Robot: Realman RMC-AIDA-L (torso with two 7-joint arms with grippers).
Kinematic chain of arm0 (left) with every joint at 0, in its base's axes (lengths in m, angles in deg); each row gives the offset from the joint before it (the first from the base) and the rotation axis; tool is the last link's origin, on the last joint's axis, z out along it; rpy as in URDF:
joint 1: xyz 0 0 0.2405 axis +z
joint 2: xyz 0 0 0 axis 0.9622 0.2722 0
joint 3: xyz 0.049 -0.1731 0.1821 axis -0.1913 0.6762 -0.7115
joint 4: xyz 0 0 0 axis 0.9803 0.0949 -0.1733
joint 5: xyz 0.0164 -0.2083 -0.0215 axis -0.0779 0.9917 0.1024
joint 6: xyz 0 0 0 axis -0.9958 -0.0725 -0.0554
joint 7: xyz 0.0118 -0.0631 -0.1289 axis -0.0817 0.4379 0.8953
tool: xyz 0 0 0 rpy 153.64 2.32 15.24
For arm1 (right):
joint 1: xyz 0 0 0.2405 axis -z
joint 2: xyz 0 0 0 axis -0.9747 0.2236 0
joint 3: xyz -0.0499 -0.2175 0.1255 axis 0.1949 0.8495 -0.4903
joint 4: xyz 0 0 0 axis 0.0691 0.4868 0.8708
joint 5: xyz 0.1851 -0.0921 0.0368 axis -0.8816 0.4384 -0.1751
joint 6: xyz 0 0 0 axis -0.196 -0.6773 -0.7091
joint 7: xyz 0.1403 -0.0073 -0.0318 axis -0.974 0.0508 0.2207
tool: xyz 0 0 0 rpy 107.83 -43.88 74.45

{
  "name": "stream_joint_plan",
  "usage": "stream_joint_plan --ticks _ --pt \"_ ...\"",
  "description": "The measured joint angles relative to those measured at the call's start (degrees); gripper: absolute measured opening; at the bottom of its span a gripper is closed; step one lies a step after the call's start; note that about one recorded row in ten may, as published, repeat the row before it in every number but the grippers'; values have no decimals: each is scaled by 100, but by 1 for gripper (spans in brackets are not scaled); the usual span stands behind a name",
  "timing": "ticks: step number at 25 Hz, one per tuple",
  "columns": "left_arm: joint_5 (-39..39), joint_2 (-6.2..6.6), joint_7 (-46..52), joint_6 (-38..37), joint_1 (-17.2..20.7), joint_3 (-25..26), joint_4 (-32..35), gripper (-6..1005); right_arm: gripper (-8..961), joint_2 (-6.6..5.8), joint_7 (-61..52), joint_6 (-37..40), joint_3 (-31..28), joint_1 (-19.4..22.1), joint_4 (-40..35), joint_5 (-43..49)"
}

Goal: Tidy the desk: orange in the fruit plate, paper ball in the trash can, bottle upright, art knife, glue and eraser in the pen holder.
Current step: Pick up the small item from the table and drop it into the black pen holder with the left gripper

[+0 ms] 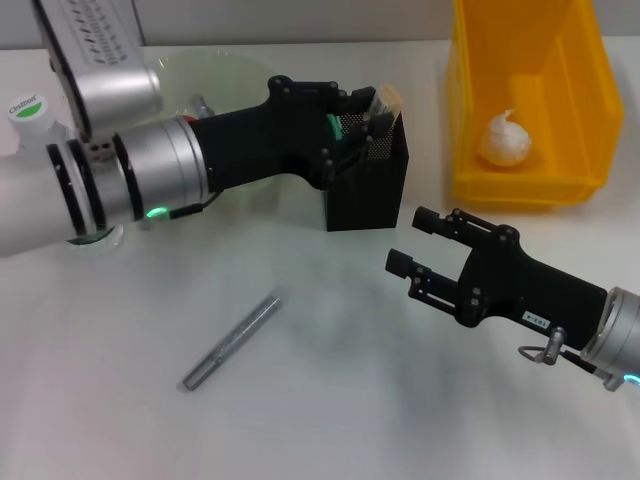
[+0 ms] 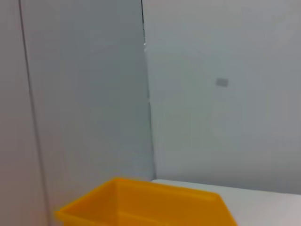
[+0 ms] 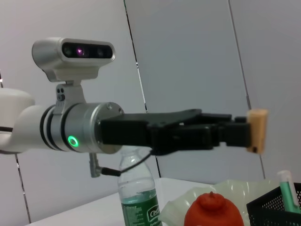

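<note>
My left gripper (image 1: 378, 108) is shut on the tan eraser (image 1: 388, 97), holding it just above the black mesh pen holder (image 1: 365, 190). The right wrist view shows the same eraser (image 3: 257, 131) over the pen holder (image 3: 275, 213), with a light green glue stick (image 3: 288, 187) standing inside. The grey art knife (image 1: 231, 342) lies flat on the table, left of my right gripper (image 1: 410, 240), which is open and empty. The orange (image 3: 211, 212) sits in the fruit plate (image 3: 175, 207). The bottle (image 3: 136, 197) stands upright. The paper ball (image 1: 505, 140) rests in the yellow trash can (image 1: 530, 185).
The left arm stretches across the table from the left and hides most of the fruit plate (image 1: 215, 72) in the head view. The bottle's white cap (image 1: 28, 108) shows at the far left. The trash can (image 2: 141, 202) stands at the back right.
</note>
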Motion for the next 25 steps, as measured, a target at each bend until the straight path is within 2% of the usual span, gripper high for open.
stream_joint_plan --ticks 3,10,25 --pt "285 0 -106 525 -1 -286 -71 288 652 0 -2 0 0 0 47 -1" --pt "640 0 -141 1144 -58 -636 -162 293 652 0 -2 6 0 -6 82 -1" --pt "637 0 -143 1508 -61 -812 -243 305 651 0 -12 33 0 -16 120 -1"
